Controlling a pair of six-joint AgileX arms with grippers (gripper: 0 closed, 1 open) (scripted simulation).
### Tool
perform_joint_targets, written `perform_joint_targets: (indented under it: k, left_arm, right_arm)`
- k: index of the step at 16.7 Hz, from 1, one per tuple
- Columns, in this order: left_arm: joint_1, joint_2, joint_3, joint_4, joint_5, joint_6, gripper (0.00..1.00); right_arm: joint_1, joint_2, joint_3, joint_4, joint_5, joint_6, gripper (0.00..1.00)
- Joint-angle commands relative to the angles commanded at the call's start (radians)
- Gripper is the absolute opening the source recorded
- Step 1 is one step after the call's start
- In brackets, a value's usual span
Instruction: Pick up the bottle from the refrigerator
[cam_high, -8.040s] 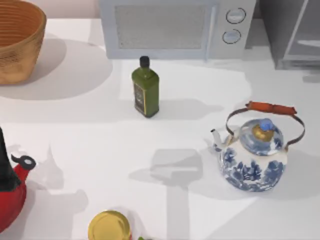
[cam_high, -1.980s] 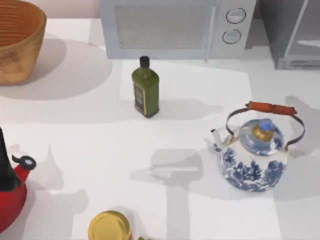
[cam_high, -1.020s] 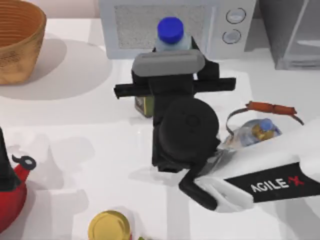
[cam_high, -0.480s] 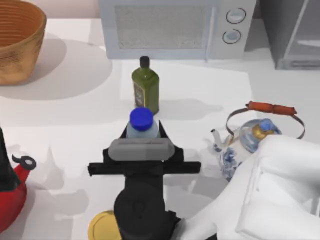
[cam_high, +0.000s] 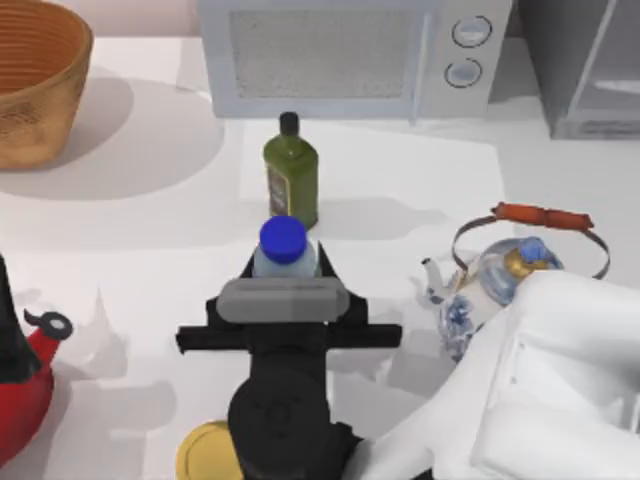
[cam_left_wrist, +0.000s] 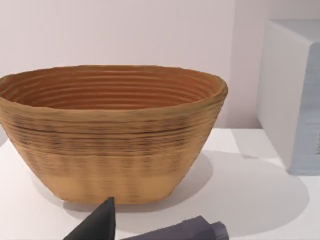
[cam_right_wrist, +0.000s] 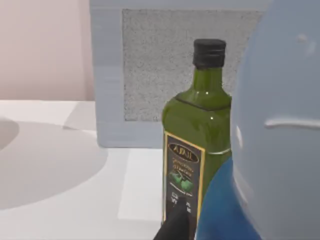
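One bottle (cam_high: 283, 248) | upright, cap up | gripped by right gripper (cam_high: 284, 262)

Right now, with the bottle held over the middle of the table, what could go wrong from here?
1. The bottle, gripped by the right pincer, sits just in front of the green oil bottle; a forward move could tip it.
2. The right arm's white body hangs partly over the blue-and-white kettle; lowering may catch its handle.
3. The yellow-lidded jar lies under the wrist, so a straight descent could strike it.
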Motion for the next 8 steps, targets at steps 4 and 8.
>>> perform_joint_targets:
  k: [4,8]
  left_arm:
    - [0.0,0.0,0.0,0.0,0.0,0.0,1.0]
    - [0.0,0.0,0.0,0.0,0.0,0.0,1.0]
  right_arm:
    - [0.0,0.0,0.0,0.0,0.0,0.0,0.68]
    - [0.0,0.0,0.0,0.0,0.0,0.0,0.98]
